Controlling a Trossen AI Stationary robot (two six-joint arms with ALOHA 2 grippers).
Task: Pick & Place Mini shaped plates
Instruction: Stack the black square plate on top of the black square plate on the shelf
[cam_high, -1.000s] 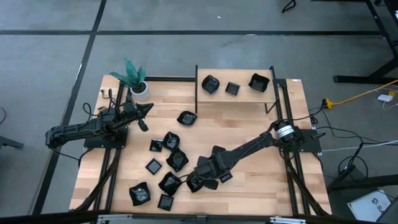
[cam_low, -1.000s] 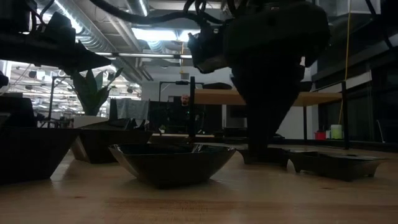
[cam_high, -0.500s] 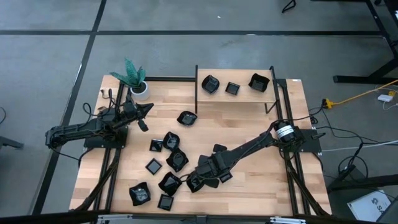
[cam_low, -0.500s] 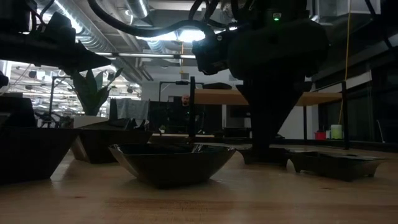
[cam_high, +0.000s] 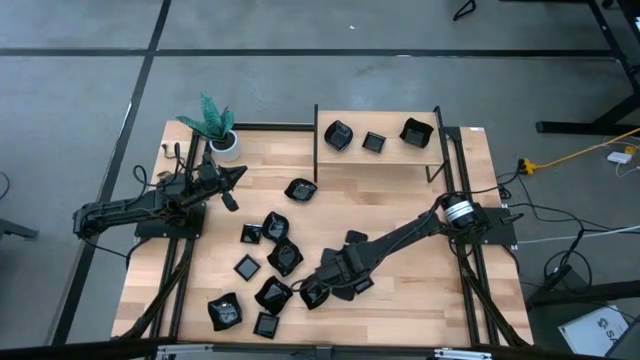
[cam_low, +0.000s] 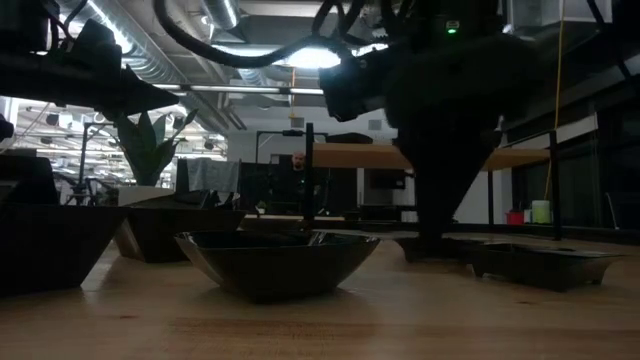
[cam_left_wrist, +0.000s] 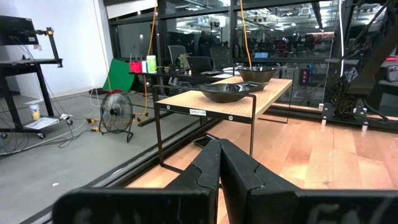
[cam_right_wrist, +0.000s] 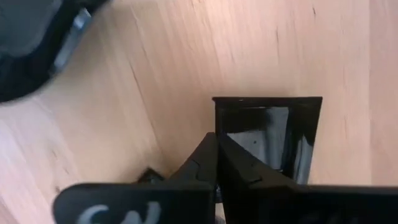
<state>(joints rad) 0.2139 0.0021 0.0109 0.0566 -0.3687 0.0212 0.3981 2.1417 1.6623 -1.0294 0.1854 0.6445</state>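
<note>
Several glossy black mini plates lie scattered on the wooden table, and three more stand on the low shelf at the far edge. Near the front edge, my right gripper points down and is shut on a small square plate. The low view shows it as a dark cone coming down onto the table. My left gripper waits shut and level at the far left, touching nothing. My right gripper pinches one side wall of the small square plate between its two fingers, one finger inside the dish and one outside. The fingers come from above, pointing steeply down. The plate lies flat on the table.
A white pot with a green plant stands at the far left corner. A bowl-shaped plate and a flat one sit close to my right gripper. Another dark plate lies beside the held one. Bare wood shows at the right.
My right gripper has stayed over the same spot and tipped slightly. In the low view its lower end has narrowed as the fingers came together over the plate. The held plate has shifted slightly.
</note>
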